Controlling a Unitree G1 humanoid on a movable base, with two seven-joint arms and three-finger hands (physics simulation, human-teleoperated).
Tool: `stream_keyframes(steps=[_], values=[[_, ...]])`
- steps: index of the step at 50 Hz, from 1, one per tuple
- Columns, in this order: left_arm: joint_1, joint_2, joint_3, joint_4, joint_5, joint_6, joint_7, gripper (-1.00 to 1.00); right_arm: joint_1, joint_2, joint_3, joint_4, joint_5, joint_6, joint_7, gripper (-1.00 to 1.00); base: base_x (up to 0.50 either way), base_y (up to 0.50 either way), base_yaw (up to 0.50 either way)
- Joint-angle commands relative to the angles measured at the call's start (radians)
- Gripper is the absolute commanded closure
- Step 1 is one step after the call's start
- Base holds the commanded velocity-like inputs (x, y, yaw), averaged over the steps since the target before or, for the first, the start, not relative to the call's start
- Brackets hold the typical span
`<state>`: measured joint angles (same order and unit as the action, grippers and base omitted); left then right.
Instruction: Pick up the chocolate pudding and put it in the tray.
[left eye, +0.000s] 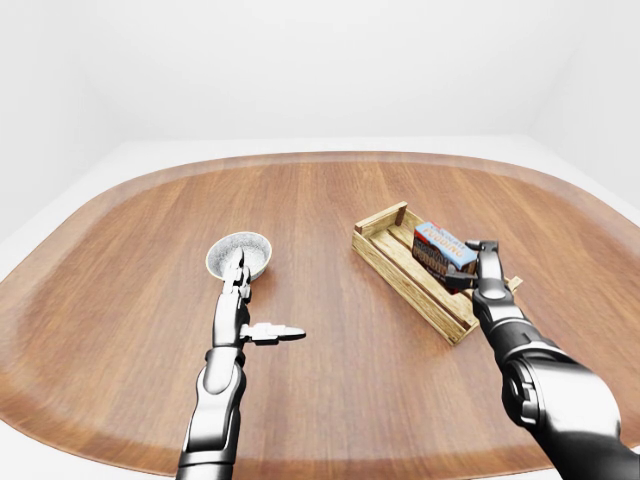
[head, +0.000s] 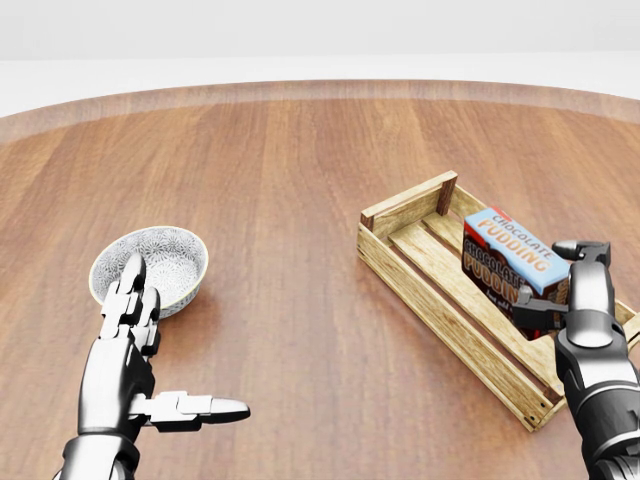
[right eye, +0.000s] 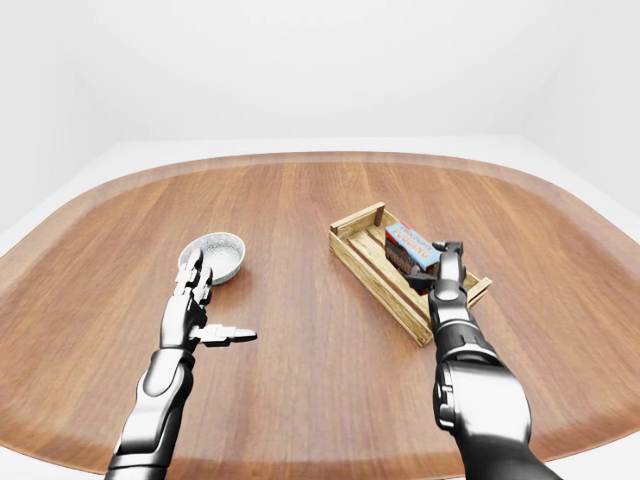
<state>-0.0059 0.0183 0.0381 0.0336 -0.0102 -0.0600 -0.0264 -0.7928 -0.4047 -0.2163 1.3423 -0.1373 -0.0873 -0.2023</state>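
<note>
Inside the tray (head: 420, 268), right-hand fingers (head: 578, 250) clamp the tilted chocolate pudding (head: 508, 256); left fingers (head: 190, 407) splayed.

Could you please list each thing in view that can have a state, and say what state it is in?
Pudding box: gripped on its near end, tilted, inside the tray's walls.
Tray: upright on the table, holding only the box.
Bowl: upright, empty, apart from the left hand.
Right robot hand: shut on the pudding box.
Left robot hand: open, fingers spread, holding nothing, above the table.
</note>
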Motion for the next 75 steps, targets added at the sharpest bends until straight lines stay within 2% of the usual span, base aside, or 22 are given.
stream_keyframes(steps=[1, 10, 13, 20, 27, 30, 35, 42, 50, 51, 53, 56, 57, 58, 59, 60, 65, 75], values=[[-0.003, 0.000, 0.002, -0.002, -0.013, 0.012, -0.006, -1.00, 0.012, 0.001, -0.006, 0.001, -0.029, 0.000, -0.022, 1.00, 0.00, 0.00, 0.00], [0.005, 0.000, -0.001, -0.024, -0.011, 0.024, -0.006, -1.00, 0.022, 0.002, -0.010, 0.003, -0.030, 0.000, -0.025, 1.00, 0.00, 0.00, 0.00], [0.003, 0.000, 0.000, -0.014, -0.011, 0.015, -0.008, -1.00, 0.025, 0.003, -0.009, 0.004, -0.035, 0.000, -0.029, 1.00, 0.00, 0.00, 0.00], [0.008, 0.000, 0.000, -0.030, -0.010, 0.027, -0.008, -1.00, 0.035, 0.008, -0.009, 0.004, -0.039, 0.000, -0.032, 1.00, 0.00, 0.00, 0.00], [0.010, -0.001, 0.000, -0.032, -0.010, 0.027, -0.009, -1.00, 0.042, 0.011, -0.010, 0.006, -0.042, 0.000, -0.034, 1.00, 0.00, 0.00, 0.00], [0.007, 0.000, 0.000, -0.019, -0.010, 0.016, -0.010, -1.00, 0.044, 0.011, -0.011, 0.007, -0.043, 0.000, -0.034, 1.00, 0.00, 0.00, 0.00], [0.009, 0.000, 0.000, -0.030, -0.010, 0.026, -0.009, -1.00, 0.049, 0.013, -0.013, 0.008, -0.044, 0.000, -0.035, 1.00, 0.00, 0.00, 0.00], [0.006, 0.000, 0.001, -0.021, -0.010, 0.020, -0.009, -1.00, 0.056, 0.016, -0.013, 0.009, -0.046, 0.000, -0.037, 1.00, 0.00, 0.00, 0.00], [0.006, 0.000, 0.001, -0.025, -0.010, 0.023, -0.009, -1.00, 0.063, 0.018, -0.015, 0.009, -0.048, 0.000, -0.039, 1.00, 0.00, 0.00, 0.00], [0.006, 0.000, 0.001, -0.015, -0.010, 0.014, -0.010, -1.00, 0.064, 0.018, -0.015, 0.010, -0.048, 0.000, -0.039, 1.00, 0.00, 0.00, 0.00], [0.006, 0.000, 0.001, -0.023, -0.011, 0.023, -0.009, -1.00, 0.065, 0.019, -0.015, 0.009, -0.048, 0.000, -0.039, 1.00, -0.01, 0.00, 0.00], [0.004, 0.000, 0.002, -0.006, -0.010, 0.008, -0.009, -1.00, 0.064, 0.019, -0.014, 0.009, -0.048, 0.000, -0.039, 1.00, 0.00, 0.00, 0.00], [0.005, 0.000, 0.002, -0.024, -0.012, 0.025, -0.009, -1.00, 0.063, 0.019, -0.014, 0.009, -0.048, 0.000, -0.038, 1.00, 0.00, 0.00, 0.00], [0.006, 0.000, 0.002, -0.026, -0.012, 0.027, -0.009, -1.00, 0.063, 0.019, -0.014, 0.009, -0.048, 0.000, -0.038, 1.00, 0.00, 0.00, 0.00], [0.006, 0.000, 0.002, -0.027, -0.011, 0.027, -0.008, -1.00, 0.063, 0.019, -0.014, 0.008, -0.048, 0.000, -0.038, 1.00, 0.00, 0.00, 0.00], [0.004, 0.000, 0.002, -0.013, -0.012, 0.015, -0.009, -1.00, 0.063, 0.019, -0.014, 0.009, -0.048, 0.000, -0.038, 1.00, 0.00, 0.00, 0.00], [0.004, 0.000, 0.003, -0.019, -0.013, 0.022, -0.008, -1.00, 0.064, 0.017, -0.015, 0.009, -0.049, 0.000, -0.038, 1.00, 0.00, 0.00, 0.00], [0.003, 0.001, 0.003, -0.013, -0.013, 0.017, -0.010, -1.00, 0.070, 0.022, -0.014, 0.011, -0.049, 0.000, -0.042, 1.00, 0.00, 0.00, 0.00]])
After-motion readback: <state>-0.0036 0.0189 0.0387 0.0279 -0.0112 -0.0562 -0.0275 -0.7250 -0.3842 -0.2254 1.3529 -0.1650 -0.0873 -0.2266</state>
